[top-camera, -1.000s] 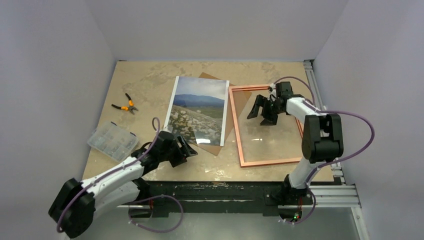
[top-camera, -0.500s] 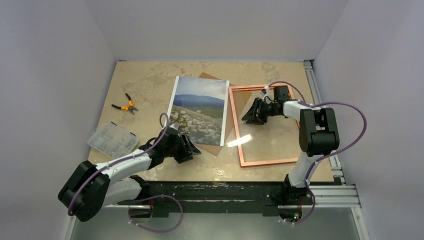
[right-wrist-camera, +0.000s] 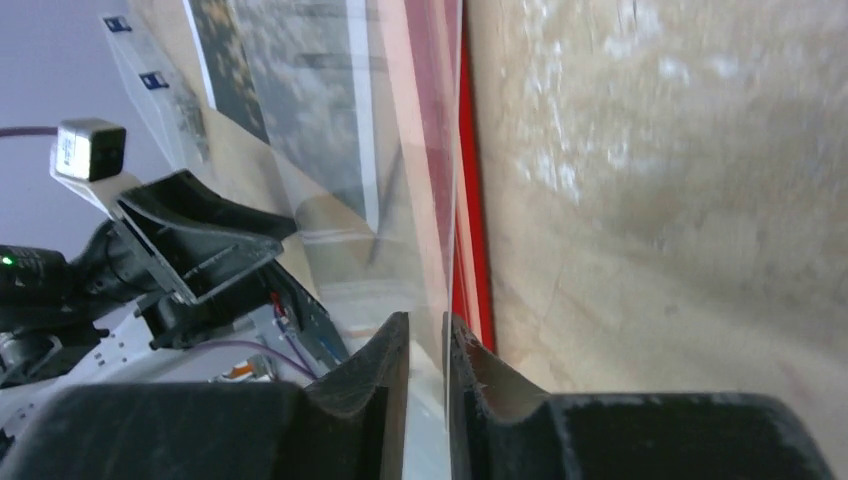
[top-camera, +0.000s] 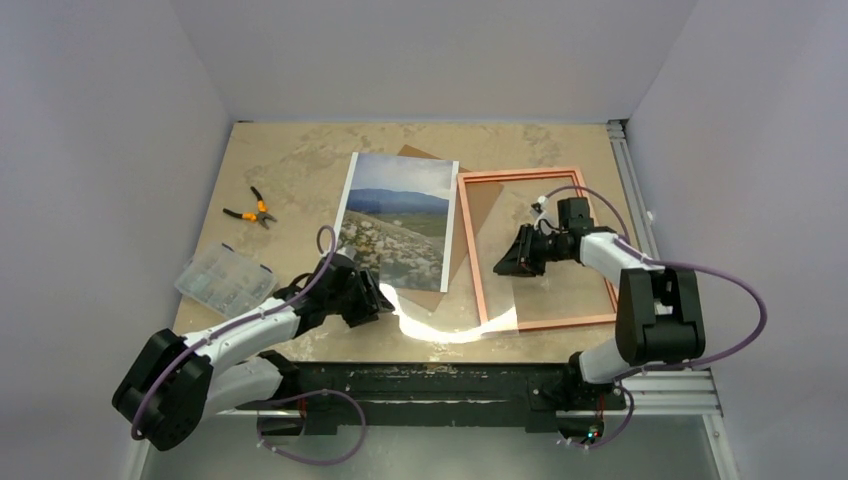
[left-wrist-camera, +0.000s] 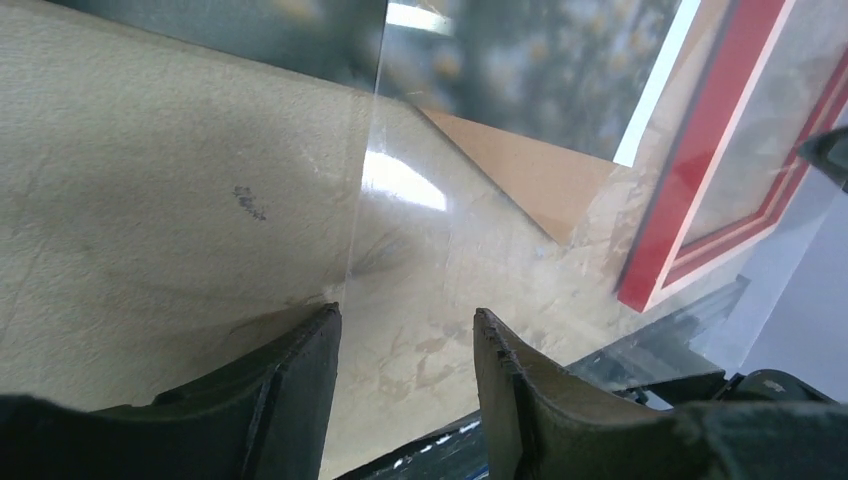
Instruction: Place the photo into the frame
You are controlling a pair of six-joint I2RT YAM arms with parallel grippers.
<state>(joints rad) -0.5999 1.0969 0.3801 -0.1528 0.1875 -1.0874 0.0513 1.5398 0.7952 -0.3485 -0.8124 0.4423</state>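
The photo (top-camera: 397, 220) lies face up at mid-table, partly over a brown backing board (top-camera: 432, 298). To its right lies the red frame (top-camera: 470, 255). My right gripper (top-camera: 503, 266) hangs over the frame's inside, shut on the edge of a clear pane (right-wrist-camera: 420, 200). The pane reaches left and catches glare (top-camera: 440, 328) near the table's front edge. My left gripper (top-camera: 378, 297) sits low by the photo's near right corner, open, with the clear pane showing between its fingers. In the left wrist view the pane's edge (left-wrist-camera: 362, 180) ends at the left finger (left-wrist-camera: 300, 360).
Orange-handled pliers (top-camera: 250, 211) lie at the left. A clear plastic parts box (top-camera: 225, 282) sits nearer, at the table's left edge. A metal rail (top-camera: 640, 200) borders the right side. The black base bar (top-camera: 440, 380) runs along the front edge.
My right gripper closed on the pane and pulled toward the near edge. The frame stayed where it was. My left gripper crept toward the photo's near corner and narrowed.
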